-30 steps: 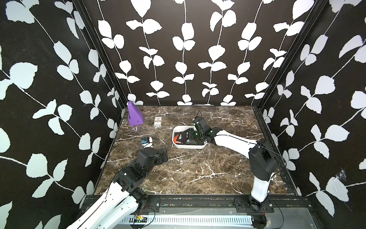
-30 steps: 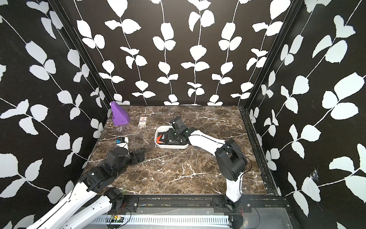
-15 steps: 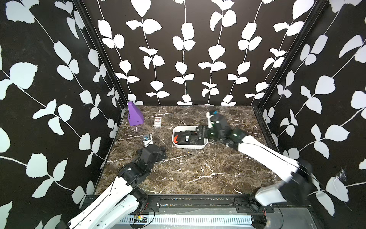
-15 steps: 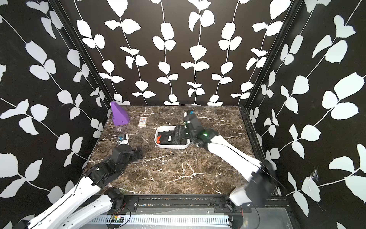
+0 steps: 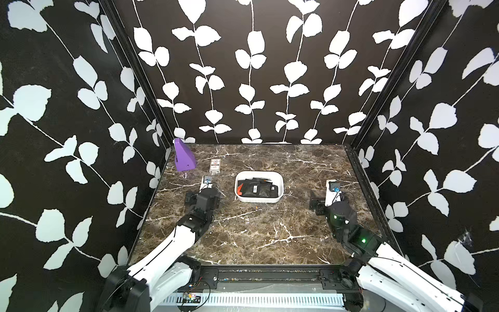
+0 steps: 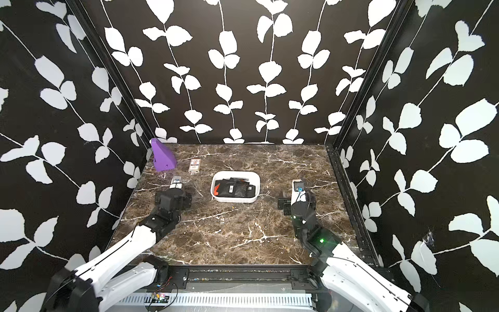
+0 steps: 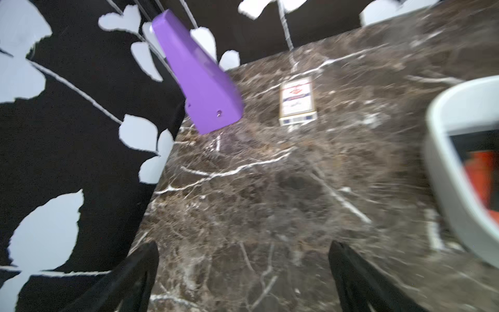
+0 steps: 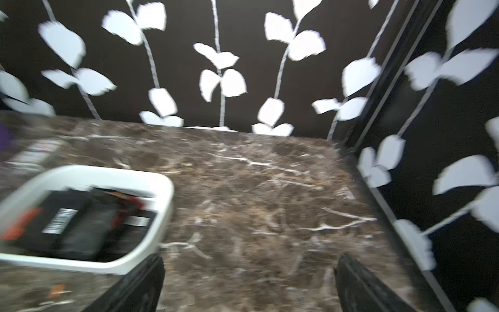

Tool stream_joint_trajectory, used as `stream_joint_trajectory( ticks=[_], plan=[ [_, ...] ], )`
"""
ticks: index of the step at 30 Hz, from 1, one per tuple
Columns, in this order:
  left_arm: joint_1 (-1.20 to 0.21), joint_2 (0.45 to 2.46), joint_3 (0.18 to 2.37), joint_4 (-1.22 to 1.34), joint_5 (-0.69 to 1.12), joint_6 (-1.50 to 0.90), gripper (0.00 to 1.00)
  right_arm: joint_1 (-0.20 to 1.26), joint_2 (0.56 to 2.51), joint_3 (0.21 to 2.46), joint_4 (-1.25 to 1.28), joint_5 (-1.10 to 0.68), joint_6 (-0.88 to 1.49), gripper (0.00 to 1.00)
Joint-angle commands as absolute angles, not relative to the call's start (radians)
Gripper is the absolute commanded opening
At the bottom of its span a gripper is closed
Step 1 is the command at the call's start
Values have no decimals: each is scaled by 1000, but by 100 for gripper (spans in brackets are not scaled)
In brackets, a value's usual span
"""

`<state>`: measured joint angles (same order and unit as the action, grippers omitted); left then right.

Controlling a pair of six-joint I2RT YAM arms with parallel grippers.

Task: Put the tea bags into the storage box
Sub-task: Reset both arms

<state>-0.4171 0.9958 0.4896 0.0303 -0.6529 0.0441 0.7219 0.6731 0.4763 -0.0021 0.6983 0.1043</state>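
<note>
In both top views the tea bags [image 5: 256, 190] lie heaped inside the storage box [image 5: 258, 200]. It sits between the left gripper [image 5: 203, 196] and the right gripper [image 5: 330, 202], a little ahead of each and touched by neither. I see no sachet loose on the table [image 5: 256, 237], so the packing looks done to me; likely only parking the arms remains.

The left wrist view shows jaws spread on nothing, the box off to that gripper's right, a purple block [image 7: 199, 81] and white packet [image 7: 297, 100] ahead.

The right wrist view shows jaws apart and empty, the box near on that gripper's left.
</note>
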Motion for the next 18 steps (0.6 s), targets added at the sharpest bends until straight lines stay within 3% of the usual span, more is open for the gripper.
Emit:
stream_joint_trajectory(
  ticks=[1, 10, 18],
  plan=[
    [-400, 1030, 457, 212, -611, 161, 99, 660, 700, 401, 213, 819, -137, 99],
    [-281, 1245, 398, 452, -541, 141, 99, 342, 951, 303, 476, 589, 4, 99],
    [-230, 1338, 397, 637, -454, 171, 99, 211, 1187, 320, 655, 440, 20, 99]
  ],
)
